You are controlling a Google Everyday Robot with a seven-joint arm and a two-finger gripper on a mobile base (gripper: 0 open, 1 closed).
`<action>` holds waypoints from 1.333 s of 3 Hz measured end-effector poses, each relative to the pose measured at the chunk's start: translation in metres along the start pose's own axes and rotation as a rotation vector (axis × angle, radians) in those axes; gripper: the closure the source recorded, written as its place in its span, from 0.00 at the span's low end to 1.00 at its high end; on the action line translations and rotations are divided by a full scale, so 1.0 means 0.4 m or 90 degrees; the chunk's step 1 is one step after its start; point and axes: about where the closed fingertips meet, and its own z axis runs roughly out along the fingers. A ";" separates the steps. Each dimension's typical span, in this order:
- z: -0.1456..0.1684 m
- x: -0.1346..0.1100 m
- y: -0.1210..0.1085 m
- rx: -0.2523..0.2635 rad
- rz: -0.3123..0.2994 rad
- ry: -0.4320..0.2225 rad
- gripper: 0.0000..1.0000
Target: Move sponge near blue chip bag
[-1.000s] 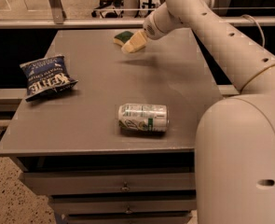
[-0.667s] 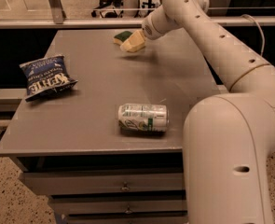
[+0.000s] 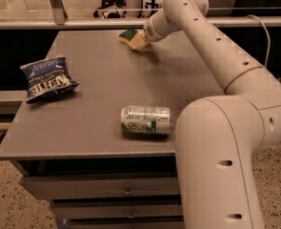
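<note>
The sponge lies at the far edge of the grey table, its dark green top showing. My gripper is at the sponge's right side, right against it, reaching in from the right. The sponge's pale body can be told apart from the gripper. The blue chip bag, dark blue with white lettering, lies flat near the table's left edge, well away from the sponge and gripper.
A white-and-green drink can lies on its side near the table's front edge. My arm's large links cover the table's right side. Drawers sit under the tabletop. A rail and glass wall stand behind the table.
The gripper and sponge stay at about the same spot at the far edge. The arm's near link has shifted slightly left. Bag and can have not moved.
</note>
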 end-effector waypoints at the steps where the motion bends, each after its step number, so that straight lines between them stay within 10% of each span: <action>1: -0.036 0.002 0.013 -0.018 -0.004 -0.004 0.78; 2: -0.184 0.020 0.063 -0.061 -0.072 -0.013 1.00; 4: -0.408 0.148 0.153 -0.125 -0.198 0.046 1.00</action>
